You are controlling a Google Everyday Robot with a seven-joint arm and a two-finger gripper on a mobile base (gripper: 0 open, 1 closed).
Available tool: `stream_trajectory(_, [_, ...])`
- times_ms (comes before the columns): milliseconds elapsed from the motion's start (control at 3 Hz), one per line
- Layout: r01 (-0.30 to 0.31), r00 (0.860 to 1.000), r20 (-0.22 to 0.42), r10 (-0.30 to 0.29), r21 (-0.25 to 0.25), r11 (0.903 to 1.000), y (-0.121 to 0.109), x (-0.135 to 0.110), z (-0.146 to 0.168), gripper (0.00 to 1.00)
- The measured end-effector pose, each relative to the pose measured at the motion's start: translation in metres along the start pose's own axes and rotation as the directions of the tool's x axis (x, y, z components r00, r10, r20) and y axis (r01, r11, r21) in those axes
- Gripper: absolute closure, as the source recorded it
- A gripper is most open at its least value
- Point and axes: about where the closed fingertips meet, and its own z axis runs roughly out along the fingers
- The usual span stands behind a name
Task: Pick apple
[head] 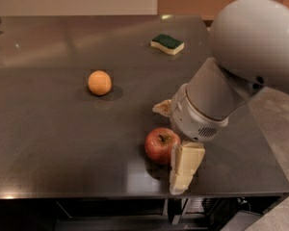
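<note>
The red apple (pixel 161 145), with a short dark stem, sits on the dark table (pixel 48 138) near its front edge. My gripper (pixel 167 148) is down at the apple and open. One cream finger (pixel 185 167) is right beside the apple on its right-front side. The other fingertip (pixel 162 108) shows behind the apple, a little apart from it. The apple lies between the two fingers and rests on the table. The grey arm (pixel 221 90) comes in from the upper right.
A plain orange fruit (pixel 99 82) lies left of centre. A green and yellow sponge (pixel 167 44) lies at the back right. The table's front edge (pixel 135 195) is just below the apple, and its right edge is near the arm.
</note>
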Motion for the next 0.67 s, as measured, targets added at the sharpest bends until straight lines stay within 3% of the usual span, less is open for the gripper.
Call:
stream_trajectory(333, [0.002, 1.000, -0.005, -0.002, -0.002, 1.0000, -0.0080, 0.0033, 0.0077, 0.00])
stream_trajectory(667, [0.007, 1.000, -0.019, -0.007, 0.006, 1.0000, -0.0158, 0.0071, 0.0105, 0.16])
